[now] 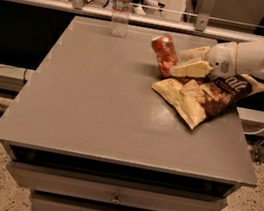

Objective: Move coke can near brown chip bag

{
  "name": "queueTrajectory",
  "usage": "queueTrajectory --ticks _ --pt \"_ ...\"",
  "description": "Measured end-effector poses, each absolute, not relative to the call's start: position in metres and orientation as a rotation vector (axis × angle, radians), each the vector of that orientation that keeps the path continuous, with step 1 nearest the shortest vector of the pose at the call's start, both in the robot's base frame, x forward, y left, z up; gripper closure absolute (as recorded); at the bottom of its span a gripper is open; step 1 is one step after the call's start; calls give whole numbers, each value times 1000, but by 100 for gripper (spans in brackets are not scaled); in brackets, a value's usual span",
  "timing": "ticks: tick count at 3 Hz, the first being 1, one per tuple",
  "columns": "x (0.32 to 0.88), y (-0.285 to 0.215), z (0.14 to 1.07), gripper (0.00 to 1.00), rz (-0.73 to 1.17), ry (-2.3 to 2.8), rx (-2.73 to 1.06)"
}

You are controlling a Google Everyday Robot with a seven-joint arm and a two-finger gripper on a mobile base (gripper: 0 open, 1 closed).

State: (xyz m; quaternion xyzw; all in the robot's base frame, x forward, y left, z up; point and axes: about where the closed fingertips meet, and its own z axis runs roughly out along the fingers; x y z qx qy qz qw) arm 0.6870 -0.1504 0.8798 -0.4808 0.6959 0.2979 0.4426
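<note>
Coke can (163, 56) tilts to the left, just beside brown chip bag (210, 93). Gripper (178, 63) sits at the can; it is open, not grasping. Advise settling the can upright.

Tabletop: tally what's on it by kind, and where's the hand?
Cans: 1, the coke can, tilted.
Chip bags: 1, the brown chip bag.
Bottles: 1, the water bottle, far edge.
Total: 3.
The hand is at the can, above the bag's far end.
</note>
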Motion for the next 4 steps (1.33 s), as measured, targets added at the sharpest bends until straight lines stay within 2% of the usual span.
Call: queueTrajectory --ticks 1,3,4 --pt "686 -149 871 0 751 1727 -1190" --pt "676 -157 882 0 691 1717 -1179" --pt "672 -128 912 0 646 1685 -1201"
